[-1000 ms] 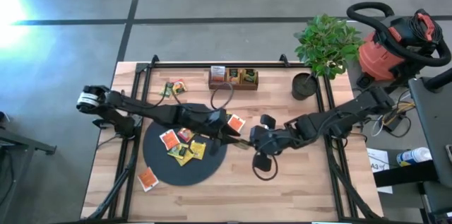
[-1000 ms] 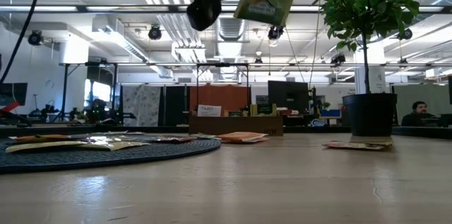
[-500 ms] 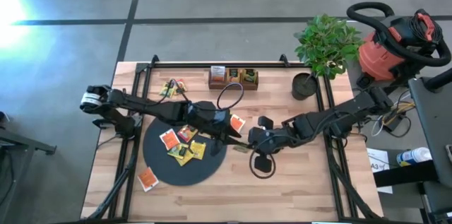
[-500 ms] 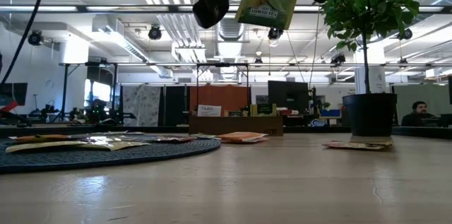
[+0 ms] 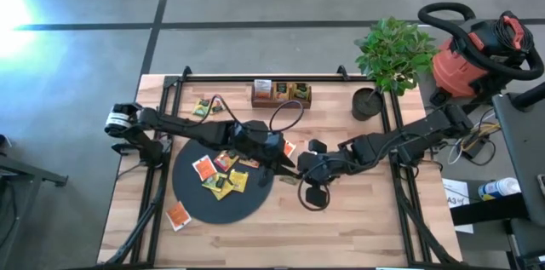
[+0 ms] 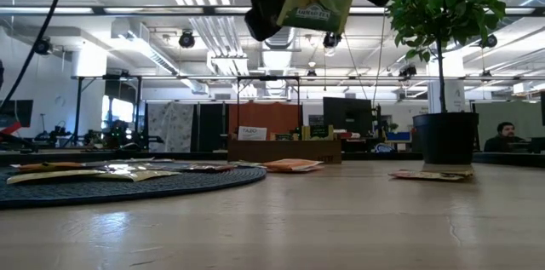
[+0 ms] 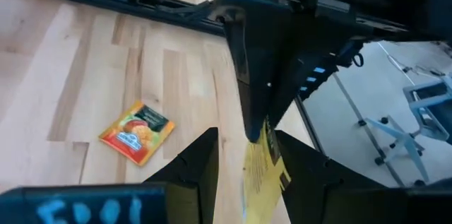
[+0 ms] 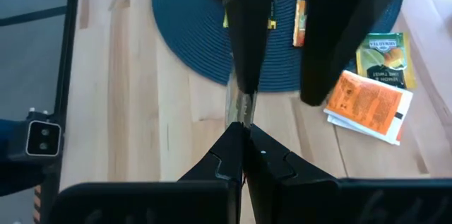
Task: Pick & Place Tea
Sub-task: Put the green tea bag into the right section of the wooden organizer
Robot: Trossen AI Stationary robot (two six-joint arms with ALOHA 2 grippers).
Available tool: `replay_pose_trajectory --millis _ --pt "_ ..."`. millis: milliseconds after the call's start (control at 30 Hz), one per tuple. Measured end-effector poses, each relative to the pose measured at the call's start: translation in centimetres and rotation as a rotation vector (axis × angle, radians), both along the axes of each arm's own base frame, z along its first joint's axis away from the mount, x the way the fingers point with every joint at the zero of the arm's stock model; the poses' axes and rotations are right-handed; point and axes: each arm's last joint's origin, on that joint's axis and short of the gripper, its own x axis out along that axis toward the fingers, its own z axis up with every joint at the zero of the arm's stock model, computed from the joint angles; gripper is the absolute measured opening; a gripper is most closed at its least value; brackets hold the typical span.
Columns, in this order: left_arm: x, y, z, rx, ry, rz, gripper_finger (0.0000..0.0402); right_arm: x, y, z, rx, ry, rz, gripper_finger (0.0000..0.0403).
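Note:
A yellow-green tea packet (image 6: 317,6) hangs high above the table's middle, just right of the black disc (image 5: 196,202). My right gripper (image 5: 299,173) is shut on it. My left gripper (image 5: 283,166) is open. Its two fingers (image 7: 200,171) stand on either side of the packet (image 7: 265,159), which shows edge-on; whether one of them touches it, I cannot tell. Several more tea packets (image 5: 223,175) lie flat on the disc. Other packets lie on the wood: an orange one (image 5: 177,215) near the disc's front left and an orange one (image 7: 136,133) at its right. My right gripper pinches the tea packet between its two shut fingers by the edge (image 8: 242,121) that faces the gripper. The fingers slant down from the table's right. The packet is lifted clear of the table, tilted, its printed face (image 6: 319,10) toward the near side.
A brown wooden tray (image 5: 281,94) with packets stands at the far edge, and a potted plant (image 5: 387,57) at the far right. More packets (image 5: 204,106) lie at the far left. Bare wood stretches along the near side and the right.
My left gripper has barely moved beside the packet held by my right gripper; its open fingers now stand around it. The packet has stayed aloft and tipped slightly.

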Motion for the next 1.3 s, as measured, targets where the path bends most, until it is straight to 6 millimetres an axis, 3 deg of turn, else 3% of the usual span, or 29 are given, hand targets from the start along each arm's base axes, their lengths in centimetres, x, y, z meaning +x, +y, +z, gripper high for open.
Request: replay_pose_trajectory --millis 267,700,833,1100,1300 --pt "-0.2 0.0 -0.4 -0.005 0.047 -0.033 0.0115 0.1 -0.6 0.0 -0.009 0.001 -0.018 0.0008" --pt "-0.2 0.1 -0.4 0.061 0.028 -0.006 0.0009 0.2 -1.1 0.0 -0.021 0.003 -0.05 0.0009" --pt "-0.1 0.7 -0.4 0.099 0.017 0.028 0.0002 -0.3 -1.5 0.2 -0.045 0.01 -0.15 0.0018" --pt "-0.1 3.6 -0.5 0.125 0.022 0.105 0.0001 -3.1 -1.6 1.3 -0.058 0.053 -0.343 0.0088" --pt "0.3 8.0 0.1 0.187 -0.09 0.216 0.0 -6.1 0.3 2.7 -0.001 0.026 -0.419 0.0136"
